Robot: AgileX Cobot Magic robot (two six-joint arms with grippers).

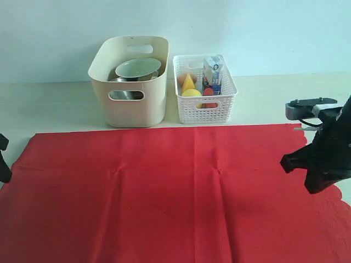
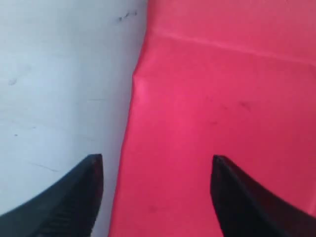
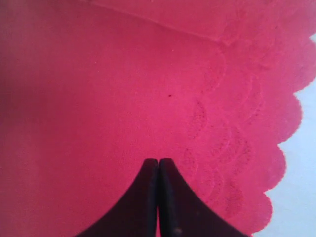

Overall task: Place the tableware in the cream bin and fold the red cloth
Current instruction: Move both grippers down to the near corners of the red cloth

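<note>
Grippers, two: left gripper hangs low over the left edge of the red cloth, jaws spread wide, one finger above bare desk, the other above fabric. Right gripper points down just inside the scalloped right edge, jaws pressed together. Cloth lies flat, long axis running left to right, creases crossing front to back. Cream bin, holding the pale bowl, stands just behind the far edge beside a white lattice basket; bare desk flanks both.
</note>
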